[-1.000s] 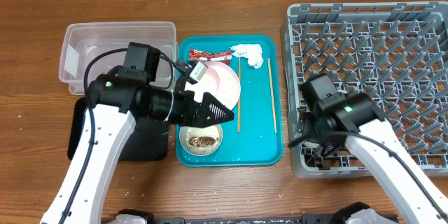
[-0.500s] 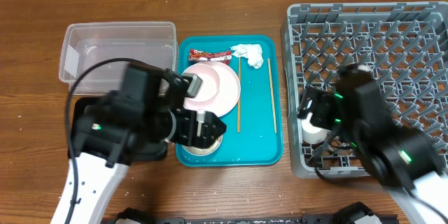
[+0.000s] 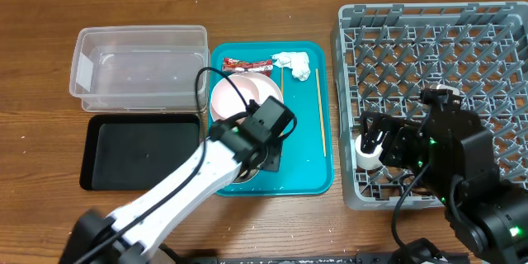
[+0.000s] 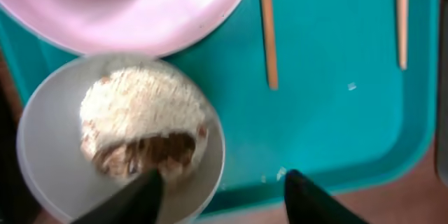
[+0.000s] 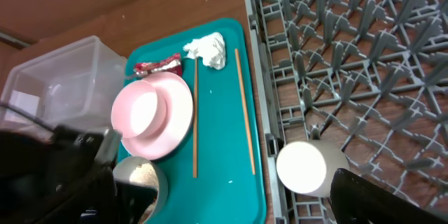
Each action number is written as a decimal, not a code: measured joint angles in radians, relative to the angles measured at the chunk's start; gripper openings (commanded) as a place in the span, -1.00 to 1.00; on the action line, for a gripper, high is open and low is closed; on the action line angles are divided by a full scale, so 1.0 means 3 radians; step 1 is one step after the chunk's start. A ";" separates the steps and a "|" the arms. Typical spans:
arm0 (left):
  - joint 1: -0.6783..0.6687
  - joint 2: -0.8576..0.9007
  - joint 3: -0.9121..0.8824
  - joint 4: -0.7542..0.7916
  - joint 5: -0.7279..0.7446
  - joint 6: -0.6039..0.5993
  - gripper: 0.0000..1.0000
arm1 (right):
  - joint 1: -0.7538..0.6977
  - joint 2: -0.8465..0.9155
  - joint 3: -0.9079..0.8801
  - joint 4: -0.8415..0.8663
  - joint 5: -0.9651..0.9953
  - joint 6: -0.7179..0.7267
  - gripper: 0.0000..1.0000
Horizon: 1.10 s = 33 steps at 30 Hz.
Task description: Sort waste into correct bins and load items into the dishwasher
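Bowl (image 4: 43, 136) of rice (image 4: 140, 101) at front of tray (image 4: 336, 112), beside plate (image 4: 147, 21). Hard, slippery, breakable; best pinched at rim, kept flat. Left fingers (image 4: 318, 199) apart, either side of rim. Right fingers (image 5: 371, 196) wide apart by cup (image 5: 302, 168).

Overhead, the left arm (image 3: 198, 173) hides most of the grey bowl (image 4: 42, 147). The left wrist view is blurred; the bowl runs off its lower edge, the pink plates (image 4: 175, 21) off its top.
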 measured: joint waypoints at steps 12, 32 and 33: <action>-0.0001 0.0754 0.0000 0.0390 -0.0120 -0.0090 -0.91 | 0.0000 0.0188 0.0000 -0.0100 -0.0014 -0.0008 1.00; 0.1530 -0.0455 0.0673 -0.1138 0.1071 0.0453 -0.91 | 0.0000 0.0305 0.0000 -0.0242 -0.0017 -0.0010 1.00; 0.1993 -0.0521 0.0673 -0.1184 0.1364 0.0716 -0.91 | -0.0001 0.0305 0.0000 -0.0242 -0.0014 -0.0009 1.00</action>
